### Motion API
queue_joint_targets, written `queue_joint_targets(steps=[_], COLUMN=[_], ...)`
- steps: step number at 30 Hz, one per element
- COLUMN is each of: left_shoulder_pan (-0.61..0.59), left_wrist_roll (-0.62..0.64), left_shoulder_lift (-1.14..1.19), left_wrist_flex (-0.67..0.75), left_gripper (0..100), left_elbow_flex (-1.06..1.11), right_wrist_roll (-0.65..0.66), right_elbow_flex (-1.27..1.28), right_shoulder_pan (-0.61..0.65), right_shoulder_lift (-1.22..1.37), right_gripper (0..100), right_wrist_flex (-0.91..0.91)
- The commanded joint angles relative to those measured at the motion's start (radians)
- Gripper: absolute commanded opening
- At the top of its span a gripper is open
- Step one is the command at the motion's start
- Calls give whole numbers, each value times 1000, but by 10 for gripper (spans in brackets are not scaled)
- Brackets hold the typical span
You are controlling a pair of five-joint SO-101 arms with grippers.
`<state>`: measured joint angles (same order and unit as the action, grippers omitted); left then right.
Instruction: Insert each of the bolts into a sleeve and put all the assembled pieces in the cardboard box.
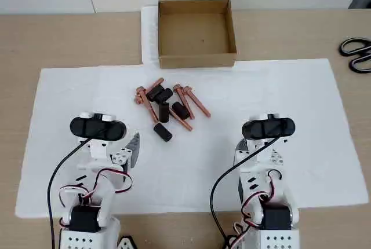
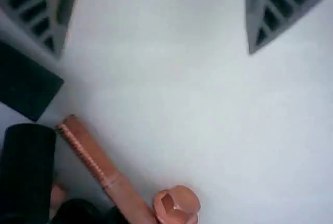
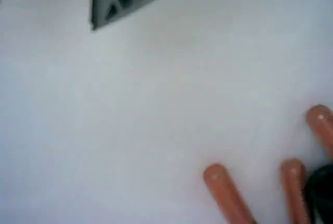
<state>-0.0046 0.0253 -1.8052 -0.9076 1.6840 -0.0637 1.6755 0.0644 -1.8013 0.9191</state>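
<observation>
several bolts (image 1: 147,106) and sleeves (image 1: 158,93) heaped ahead-right of left claw (image 2: 151,52), the closer one, jaws wide apart; nearest sleeve (image 1: 163,133) lies diagonal

No legible text or markings anywhere.

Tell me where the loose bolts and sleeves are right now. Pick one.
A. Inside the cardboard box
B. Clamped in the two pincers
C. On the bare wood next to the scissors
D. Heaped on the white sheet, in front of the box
D: the high view shows the bolts and sleeves lying in one heap on the white sheet, just on the arms' side of the cardboard box.
</observation>
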Motion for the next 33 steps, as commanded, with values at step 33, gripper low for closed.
queue_joint_targets(steps=[33], left_shoulder_pan=[-164], left_wrist_roll=[-5], left_shoulder_lift=[893], left_wrist_flex=[-180], left_gripper=[219], left_elbow_flex=[-820], right_wrist_roll=[14], right_elbow_flex=[-862], right_shoulder_pan=[-81], right_shoulder_lift=[572], right_gripper=[120], right_wrist_flex=[226])
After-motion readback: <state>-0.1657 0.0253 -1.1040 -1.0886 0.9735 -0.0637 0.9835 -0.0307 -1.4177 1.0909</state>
